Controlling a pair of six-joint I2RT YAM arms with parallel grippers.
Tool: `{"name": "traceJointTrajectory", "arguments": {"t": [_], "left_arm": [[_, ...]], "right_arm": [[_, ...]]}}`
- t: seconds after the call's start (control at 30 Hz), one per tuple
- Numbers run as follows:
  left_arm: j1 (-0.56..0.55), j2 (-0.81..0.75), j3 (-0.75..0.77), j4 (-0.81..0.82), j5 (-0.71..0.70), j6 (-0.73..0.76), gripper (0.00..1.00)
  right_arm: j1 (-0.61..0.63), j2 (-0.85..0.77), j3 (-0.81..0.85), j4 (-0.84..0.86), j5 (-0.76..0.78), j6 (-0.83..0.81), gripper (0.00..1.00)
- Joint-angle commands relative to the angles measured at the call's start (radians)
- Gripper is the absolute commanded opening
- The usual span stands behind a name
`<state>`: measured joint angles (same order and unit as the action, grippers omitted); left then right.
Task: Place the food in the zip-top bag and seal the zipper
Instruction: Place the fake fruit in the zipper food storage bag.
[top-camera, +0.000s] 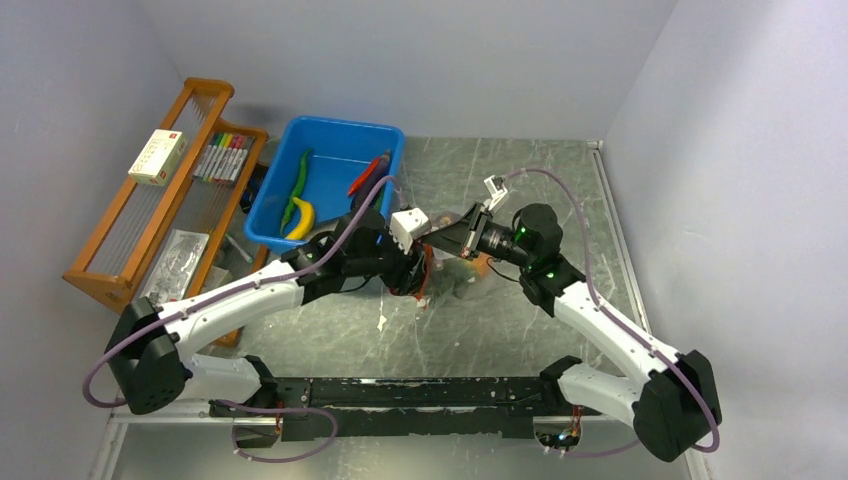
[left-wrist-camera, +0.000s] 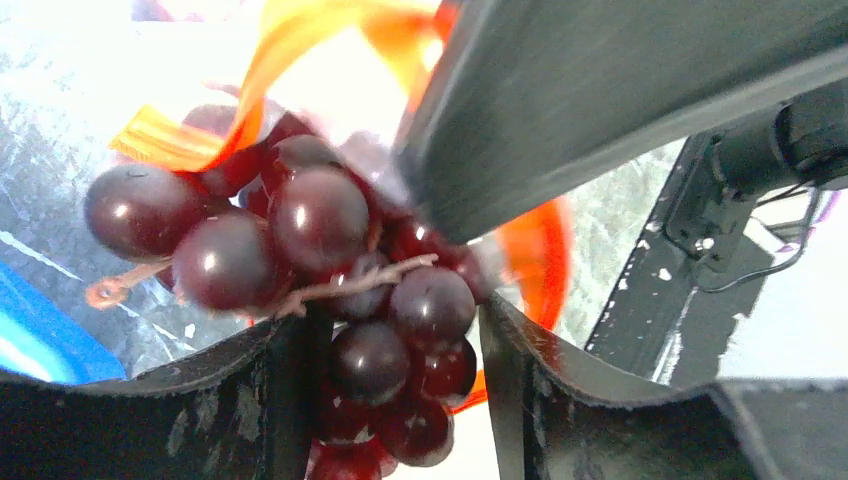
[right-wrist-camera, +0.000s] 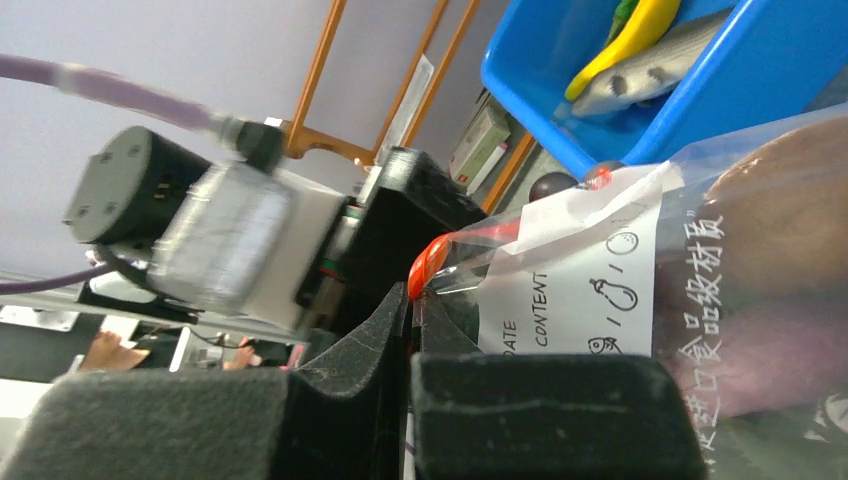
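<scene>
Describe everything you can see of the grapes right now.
The grapes are a glossy, dark red bunch that looks like plastic, on a thin brown stem with a curled end. They hang between the left gripper's fingers, with the lower ones deep in the gap. I cannot tell whether the fingers press them. The orange-red zipper loops behind and around the bunch, so it seems to sit at the mouth of the bag.

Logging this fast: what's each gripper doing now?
Left gripper: jaws apart around the grapes; grip cannot be told.
Right gripper: shut on the zip-top bag.
</scene>
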<state>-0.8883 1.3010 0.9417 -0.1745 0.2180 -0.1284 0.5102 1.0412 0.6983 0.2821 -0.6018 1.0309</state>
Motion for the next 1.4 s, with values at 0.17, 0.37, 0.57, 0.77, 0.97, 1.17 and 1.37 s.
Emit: {"name": "traceJointTrajectory", "arguments": {"t": [0.17, 0.37, 0.57, 0.77, 0.97, 1.17, 1.37], "left_arm": [[-0.006, -0.053, 0.078, -0.017, 0.065, -0.078, 0.56], [-0.005, -0.018, 0.069, -0.017, 0.064, -0.153, 0.59], [-0.005, -0.122, 0.089, 0.046, 0.037, -0.221, 0.77], [-0.002, -0.134, 0.210, -0.141, -0.081, -0.215, 0.80], [0.060, -0.165, 0.239, -0.353, -0.236, -0.259, 0.70], [0.190, -0.302, 0.069, -0.312, -0.097, -0.311, 0.56], [0.200, -0.318, -0.064, -0.172, -0.034, -0.345, 0.31]], "right_arm": [[0.005, 0.046, -0.001, 0.159, -0.054, 0.110, 0.00], [0.001, 0.044, -0.067, 0.195, -0.064, 0.126, 0.00], [-0.005, 0.053, -0.068, 0.195, -0.082, 0.100, 0.00], [-0.012, 0.053, -0.063, 0.233, -0.115, 0.107, 0.00], [-0.044, 0.059, -0.049, 0.230, -0.163, 0.089, 0.00], [-0.055, 0.062, -0.043, 0.219, -0.186, 0.087, 0.00], [-0.055, 0.070, -0.045, 0.245, -0.188, 0.107, 0.00]]}}
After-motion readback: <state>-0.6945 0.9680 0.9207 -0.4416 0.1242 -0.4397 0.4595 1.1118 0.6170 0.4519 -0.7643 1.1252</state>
